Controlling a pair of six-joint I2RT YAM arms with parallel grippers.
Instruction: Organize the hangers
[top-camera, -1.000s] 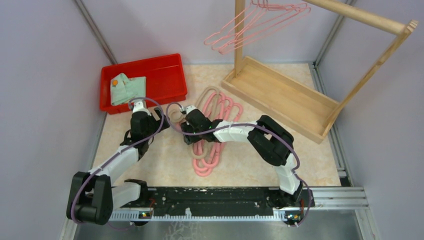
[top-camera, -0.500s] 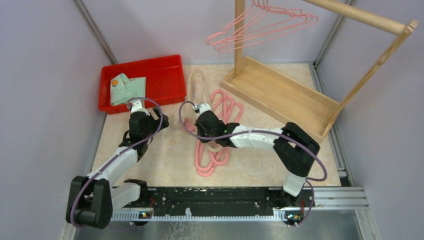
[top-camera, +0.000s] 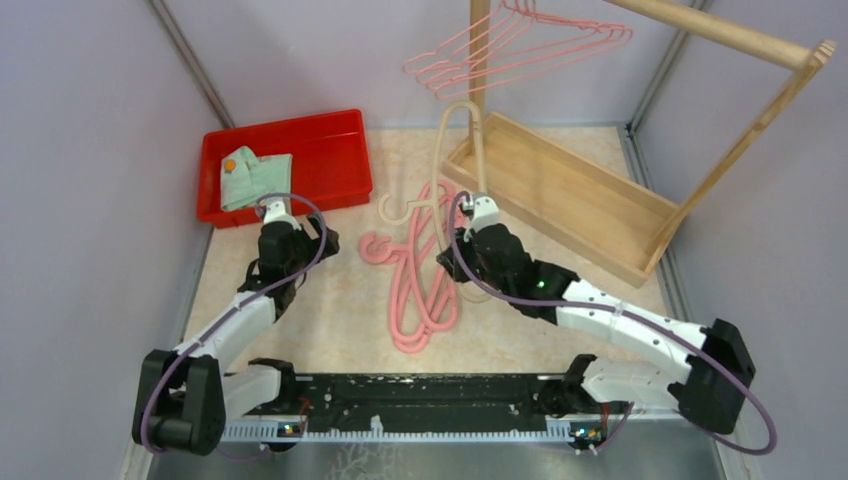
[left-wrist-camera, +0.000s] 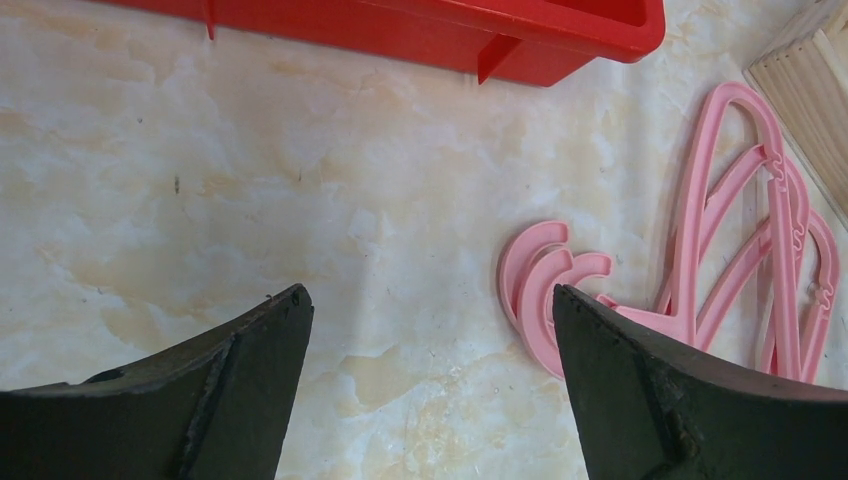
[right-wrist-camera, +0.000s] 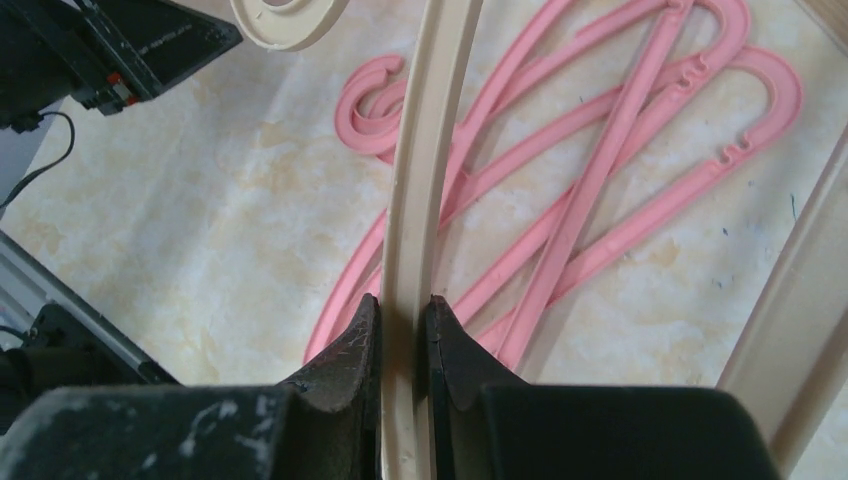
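Pale beige hanger (right-wrist-camera: 408, 200) in the black right end effector (right-wrist-camera: 400, 300); plain pink hangers (top-camera: 420, 290) on a cream worktop (top-camera: 330, 320) marbled with tan veins. A bright red tray (top-camera: 340, 130) carries a mint-green cloth (top-camera: 262, 180) with an orange spot (top-camera: 229, 165). Light, straight-grained wooden rack (top-camera: 560, 190); purple cables (top-camera: 322, 238) on white-and-black arms (top-camera: 620, 325).

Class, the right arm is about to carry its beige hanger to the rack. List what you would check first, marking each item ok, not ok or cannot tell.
1. Grip: right gripper shut on the beige hanger: ok.
2. Hanger free of the pink hangers on the table: cannot tell.
3. Its hook near the rack rod: not ok, it sits low and far to the left.
4. Free rod beside the hung pink hangers: ok.
5. Other arm: left gripper open, empty, away from the rack: ok.
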